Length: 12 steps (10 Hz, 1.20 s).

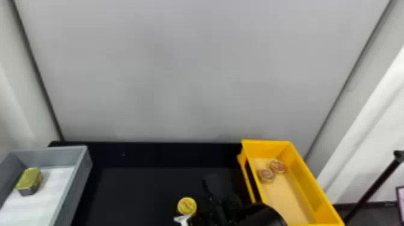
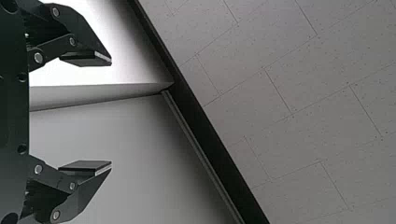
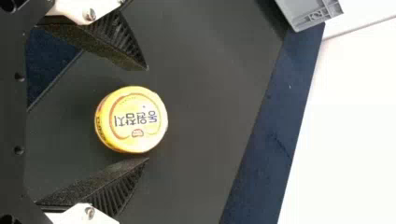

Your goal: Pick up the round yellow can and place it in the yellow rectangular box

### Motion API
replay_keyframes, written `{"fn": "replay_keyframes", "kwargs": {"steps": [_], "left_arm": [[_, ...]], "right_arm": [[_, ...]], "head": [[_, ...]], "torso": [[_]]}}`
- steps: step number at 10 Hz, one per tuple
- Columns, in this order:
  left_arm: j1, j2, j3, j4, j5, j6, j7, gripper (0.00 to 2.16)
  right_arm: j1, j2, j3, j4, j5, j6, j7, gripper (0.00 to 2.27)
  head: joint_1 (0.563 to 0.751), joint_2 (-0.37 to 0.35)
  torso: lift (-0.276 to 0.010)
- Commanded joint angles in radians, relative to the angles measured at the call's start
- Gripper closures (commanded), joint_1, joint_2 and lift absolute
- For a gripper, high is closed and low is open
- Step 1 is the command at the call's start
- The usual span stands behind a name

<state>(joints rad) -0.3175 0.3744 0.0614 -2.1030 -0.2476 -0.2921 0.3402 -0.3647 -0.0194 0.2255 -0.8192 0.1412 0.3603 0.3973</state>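
Round yellow can (image 3: 136, 119) might slip if the right gripper (image 3: 147, 114) pinches crooked; its fingers are spread wide; left gripper's (image 2: 111, 113) too.

The round yellow can (image 1: 187, 206) stands upright on the black table (image 1: 135, 192), left of the open-topped yellow rectangular box (image 1: 309, 189).

This looks like a lab or robot test area: in the head view, a plain grey panel (image 1: 195, 66) rises at twelve o'clock behind a black work table (image 1: 135, 189), with a grey bin (image 1: 73, 186) at eight o'clock and the yellow rectangular box (image 1: 312, 192) at four. The left wrist view shows speckled, office-style ceiling tiles (image 2: 327, 107).
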Motion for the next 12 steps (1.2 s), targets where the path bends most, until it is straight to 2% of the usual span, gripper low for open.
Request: {"fn": "replay_keyframes", "kwargs": {"steps": [1, 2, 4, 6, 9, 12], "left_arm": [[-0.002, 0.002, -0.002, 0.0, 0.001, -0.001, -0.001, 0.45], [-0.002, 0.002, -0.002, 0.0, -0.001, 0.001, -0.001, 0.45], [-0.003, 0.003, 0.0, 0.0, 0.001, -0.001, -0.001, 0.45], [-0.002, 0.003, 0.002, -0.002, 0.001, -0.001, -0.001, 0.45], [-0.003, 0.003, 0.002, -0.002, 0.002, 0.002, -0.003, 0.45], [-0.008, 0.006, 0.003, -0.005, 0.002, 0.01, -0.007, 0.45]], "right_arm": [[0.006, -0.001, 0.012, -0.002, -0.005, -0.012, -0.021, 0.11], [0.012, -0.001, 0.011, -0.009, -0.005, -0.004, -0.037, 0.17], [0.018, -0.002, 0.012, -0.028, -0.005, 0.026, -0.061, 0.57], [0.02, -0.005, 0.015, -0.035, -0.005, 0.046, -0.066, 0.72], [0.056, -0.01, 0.005, -0.084, -0.005, 0.045, -0.103, 0.72], [0.041, -0.047, -0.058, -0.163, 0.0, 0.042, -0.15, 0.72]], "head": [[0.563, -0.169], [0.563, -0.169], [0.563, -0.169], [0.563, -0.169], [0.563, -0.169], [0.563, -0.169]], "torso": [[0.0], [0.0], [0.0], [0.0], [0.0], [0.0]]}}
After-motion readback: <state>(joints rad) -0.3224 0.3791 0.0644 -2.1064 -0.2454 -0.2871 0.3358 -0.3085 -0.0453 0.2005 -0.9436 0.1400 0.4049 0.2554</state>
